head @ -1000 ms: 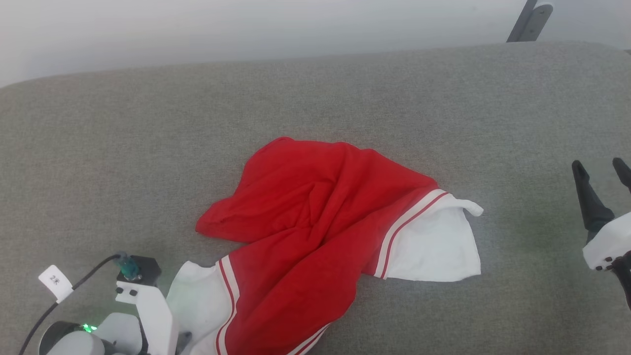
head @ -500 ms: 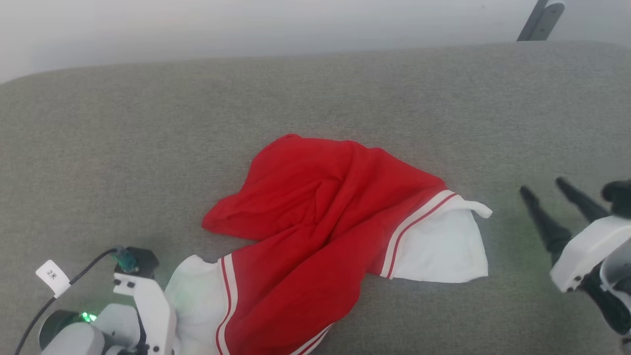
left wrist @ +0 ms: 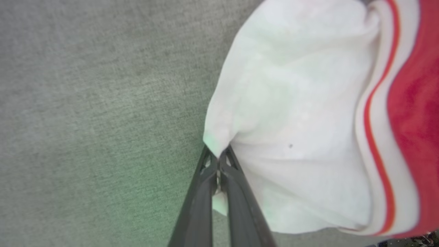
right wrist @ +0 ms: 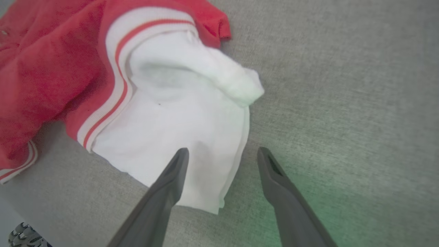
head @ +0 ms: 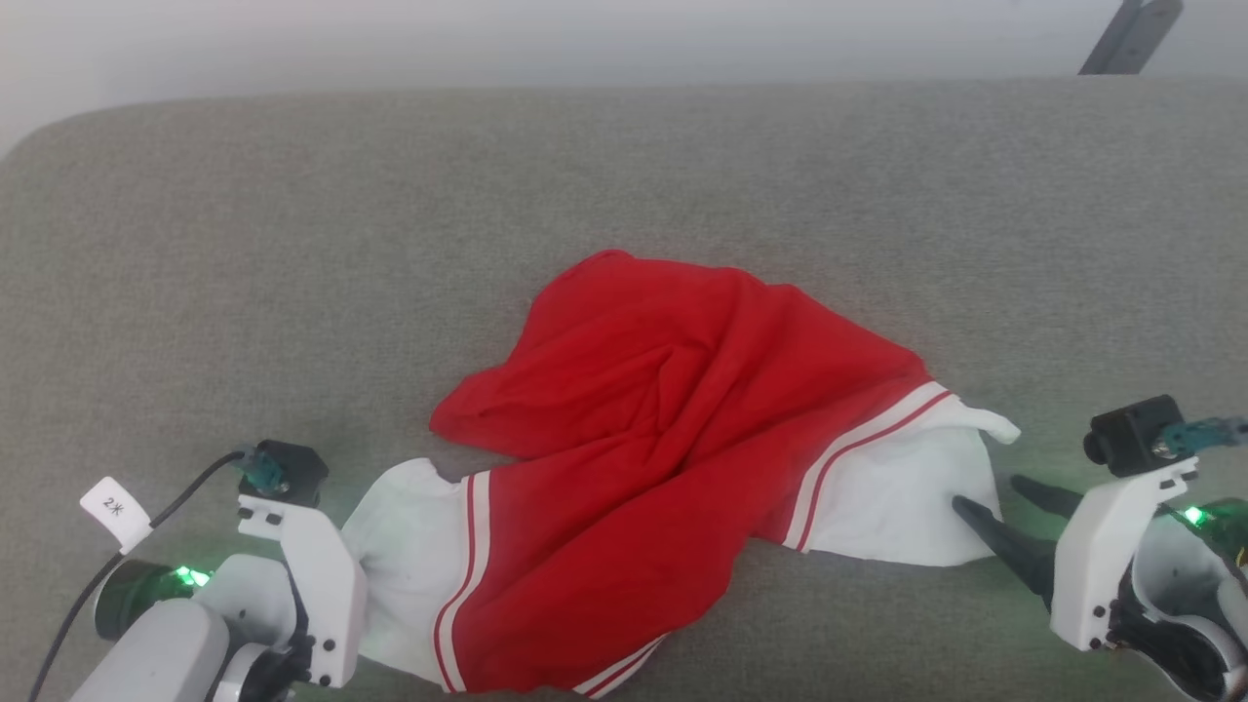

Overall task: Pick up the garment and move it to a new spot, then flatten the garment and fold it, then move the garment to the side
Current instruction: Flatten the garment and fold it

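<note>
A grey woven fabric surface (head: 624,175) spreads wide, its far left corner rounded. Beyond its far edge lies a pale wall (head: 487,39), evenly lit and blurred. A dark slanted bar (head: 1131,34) stands at the top right. Faint green light (right wrist: 360,212) tints the fabric in places.

Red garment (head: 673,390), white sleeve ends (head: 902,497), red-and-white striped bands (head: 863,444), grey fabric surface (head: 292,244), right claw (right wrist: 223,150) perhaps charcoal

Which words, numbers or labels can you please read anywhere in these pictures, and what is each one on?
"2米": on the white tag fixed to the black cable; the second character is small, so that reading is uncertain.
The shirt shows no readable print.
</note>
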### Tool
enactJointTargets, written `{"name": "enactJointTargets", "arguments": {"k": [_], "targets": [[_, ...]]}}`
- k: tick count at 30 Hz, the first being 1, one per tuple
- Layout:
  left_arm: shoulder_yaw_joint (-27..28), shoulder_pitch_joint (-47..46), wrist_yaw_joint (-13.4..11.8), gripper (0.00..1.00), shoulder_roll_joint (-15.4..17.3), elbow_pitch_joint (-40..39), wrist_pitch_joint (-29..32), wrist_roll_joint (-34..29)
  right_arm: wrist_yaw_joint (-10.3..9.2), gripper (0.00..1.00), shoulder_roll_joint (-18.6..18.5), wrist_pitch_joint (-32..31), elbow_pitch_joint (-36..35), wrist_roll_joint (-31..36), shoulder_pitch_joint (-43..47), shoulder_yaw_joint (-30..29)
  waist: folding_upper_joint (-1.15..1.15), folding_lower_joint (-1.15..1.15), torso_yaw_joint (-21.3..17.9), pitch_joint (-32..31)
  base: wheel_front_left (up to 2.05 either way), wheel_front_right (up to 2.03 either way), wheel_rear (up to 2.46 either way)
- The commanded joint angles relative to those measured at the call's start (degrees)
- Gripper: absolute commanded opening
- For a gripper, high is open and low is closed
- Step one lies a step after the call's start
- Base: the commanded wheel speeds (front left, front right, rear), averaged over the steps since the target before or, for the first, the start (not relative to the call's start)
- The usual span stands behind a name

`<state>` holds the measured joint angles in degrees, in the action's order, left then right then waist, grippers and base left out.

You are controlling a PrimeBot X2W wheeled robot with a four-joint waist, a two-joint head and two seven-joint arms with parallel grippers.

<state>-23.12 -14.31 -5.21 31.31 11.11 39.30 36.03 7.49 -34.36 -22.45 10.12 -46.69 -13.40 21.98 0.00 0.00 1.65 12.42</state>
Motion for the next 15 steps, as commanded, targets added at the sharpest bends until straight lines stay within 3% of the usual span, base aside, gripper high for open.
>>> {"name": "enactJointTargets", "arguments": {"k": [1,8,9,10,15], "targets": [[-0.65,-1.06,-0.18,0.00,-1.05,0.36,-0.44,-0.36,0.00,1.00,0.18,-1.29,1.09,-0.08,-1.26,1.03,0.00,0.00,0.58,0.60,0.00,0.00,0.00],[-1.47,-2.48,-0.36,0.00,-2.37,0.39,-1.29,-0.94,0.00,1.00,1.93,-4.49,6.77,1.10,-4.20,5.09,0.00,0.00,1.47,1.70,0.00,0.00,0.00],[-1.54,-2.66,-0.46,0.00,-2.60,0.51,-1.47,-1.00,0.00,0.28,1.95,-4.84,7.51,1.78,-4.89,5.94,0.00,0.00,1.60,1.81,0.00,0.00,0.00],[-1.64,-2.79,-0.50,0.00,-2.77,0.64,-1.46,-1.09,0.00,0.00,2.01,-5.04,8.10,1.89,-5.36,6.64,0.00,0.00,1.69,1.89,0.00,0.00,0.00],[-0.99,-4.35,-1.26,0.00,-2.75,0.31,-1.51,-1.07,0.01,0.00,1.89,-4.03,8.83,0.04,-8.21,6.60,0.00,0.00,1.87,1.05,0.00,0.00,0.00]]}}
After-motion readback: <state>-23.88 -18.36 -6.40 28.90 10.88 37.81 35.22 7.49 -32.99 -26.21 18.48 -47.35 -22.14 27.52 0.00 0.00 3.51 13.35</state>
